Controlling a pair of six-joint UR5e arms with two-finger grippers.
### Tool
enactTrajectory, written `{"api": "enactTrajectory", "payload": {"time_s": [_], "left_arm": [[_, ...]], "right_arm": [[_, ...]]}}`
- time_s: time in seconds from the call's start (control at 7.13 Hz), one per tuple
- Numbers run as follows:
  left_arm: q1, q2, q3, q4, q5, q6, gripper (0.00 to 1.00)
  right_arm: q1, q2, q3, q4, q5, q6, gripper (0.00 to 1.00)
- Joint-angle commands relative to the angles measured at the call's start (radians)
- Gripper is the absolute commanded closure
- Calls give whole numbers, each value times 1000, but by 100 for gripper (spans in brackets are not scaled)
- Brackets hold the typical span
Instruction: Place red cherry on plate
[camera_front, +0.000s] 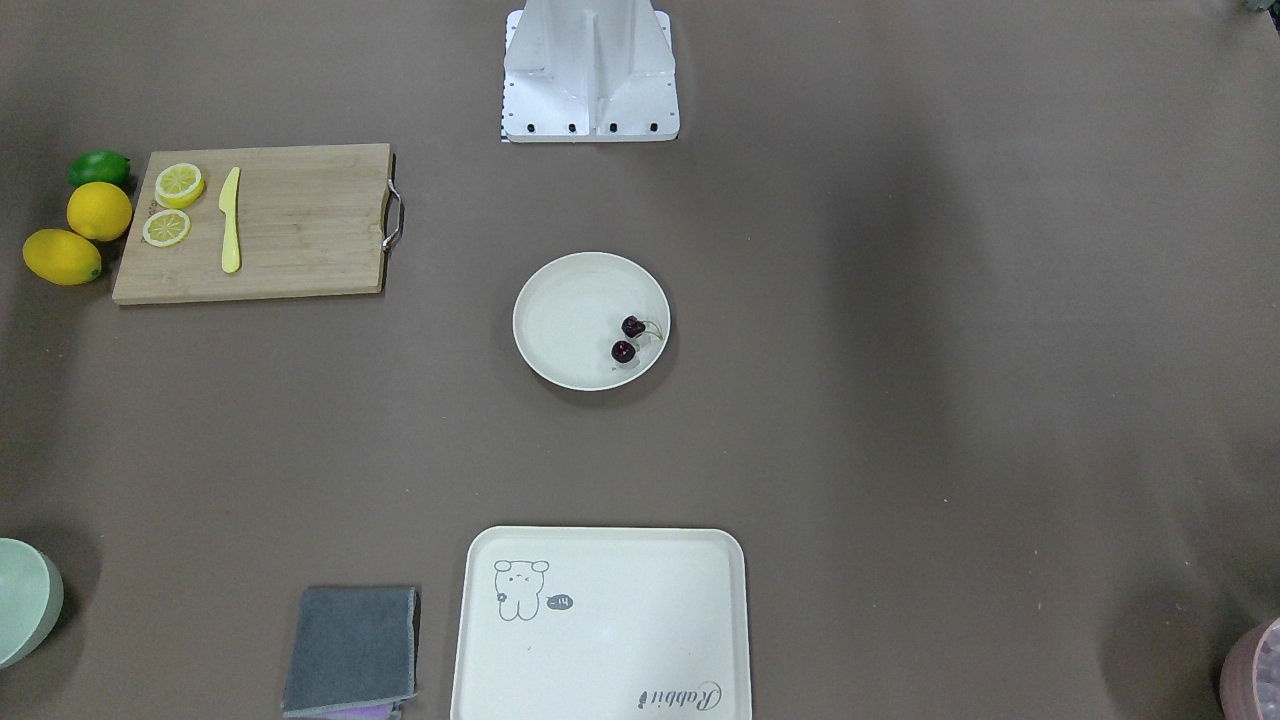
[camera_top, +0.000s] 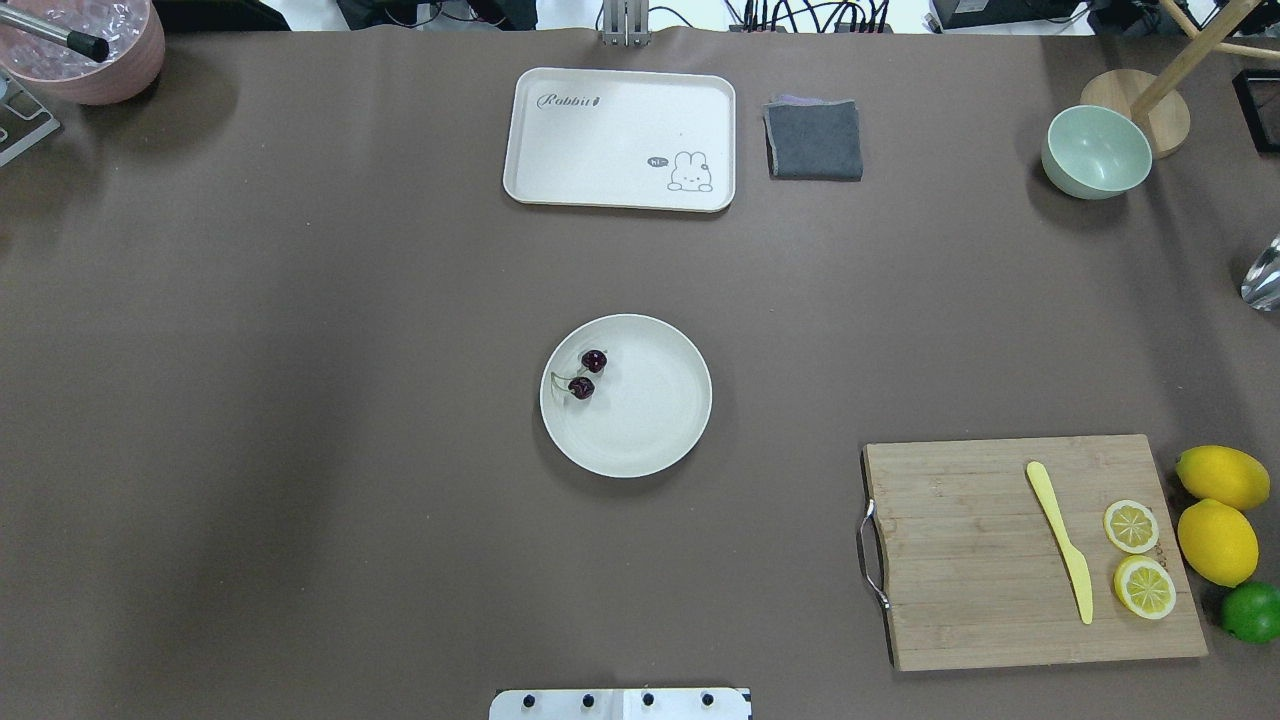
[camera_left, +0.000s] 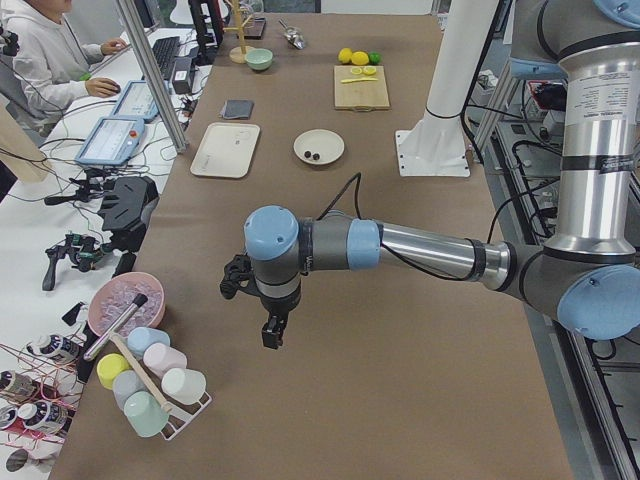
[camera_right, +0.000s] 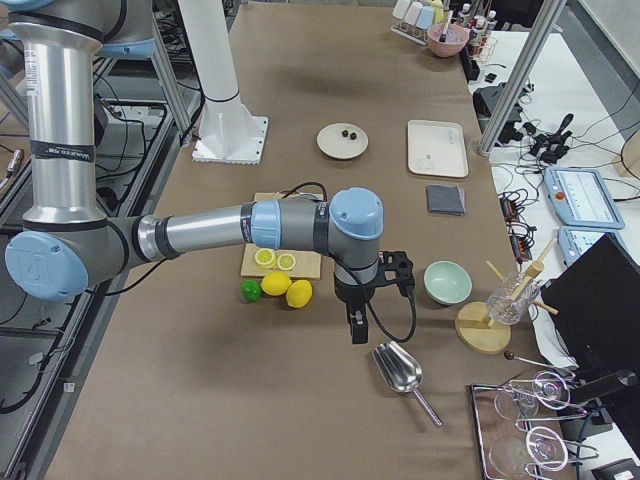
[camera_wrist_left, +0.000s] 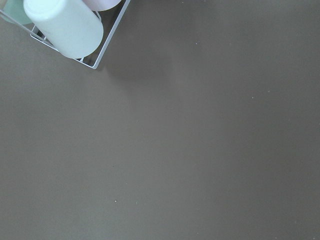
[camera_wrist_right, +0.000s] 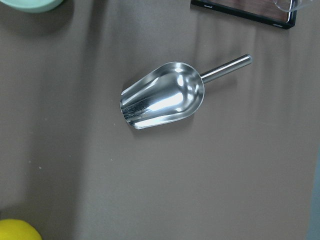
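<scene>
Dark maroon red cherry (camera_top: 587, 374), off-white plate (camera_top: 650, 430)

**Camera positions, six views**

Overhead and front-facing: steep, from opposite sides, both centred on the plate (camera_top: 650, 430). Side views: oblique, along the worktop (camera_left: 400, 400) from either end, plate far off in both. Wrist views: close, straight down; right one over a metal scoop (camera_wrist_right: 162, 97).

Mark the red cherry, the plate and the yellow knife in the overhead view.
red cherry (camera_top: 581, 387), overhead view, lower fruit of the pair.
plate (camera_top: 650, 425), overhead view, bare inner surface.
yellow knife (camera_top: 1060, 540), overhead view, mid-length.
</scene>
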Motion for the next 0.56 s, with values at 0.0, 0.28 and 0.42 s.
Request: {"api": "enactTrajectory", "payload": {"time_s": [0.0,0.28,0.42], "left_arm": [[0,1,2,0,1,0,2],[0,1,3,0,-1,0,2],[0,1,4,0,1,0,2]], "right_arm": [[3,-28,-12,5,12,-120,0],[3,-29,-22,5,72,-107,0],[3,-35,-36,6,78,-109,0]]}}
